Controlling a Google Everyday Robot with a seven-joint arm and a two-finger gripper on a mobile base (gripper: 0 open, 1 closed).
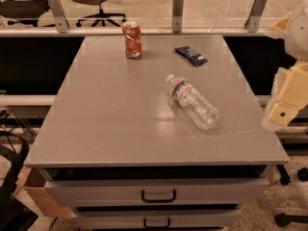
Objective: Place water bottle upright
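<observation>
The water bottle (193,102) lies on its side on the grey table top (110,114), right of the middle. It is clear ribbed plastic with a label band near its neck. Its white cap (171,79) points to the far left and its base to the near right. My gripper (285,102) is the cream-coloured part at the right edge of the view, beyond the table's right side and level with the bottle. It is apart from the bottle and touches nothing.
An orange-red soda can (132,40) stands upright at the back. A dark blue snack wrapper (191,55) lies flat at the back right. A glass rail (178,6) runs behind the table. Drawers with handles (158,195) are below the front edge.
</observation>
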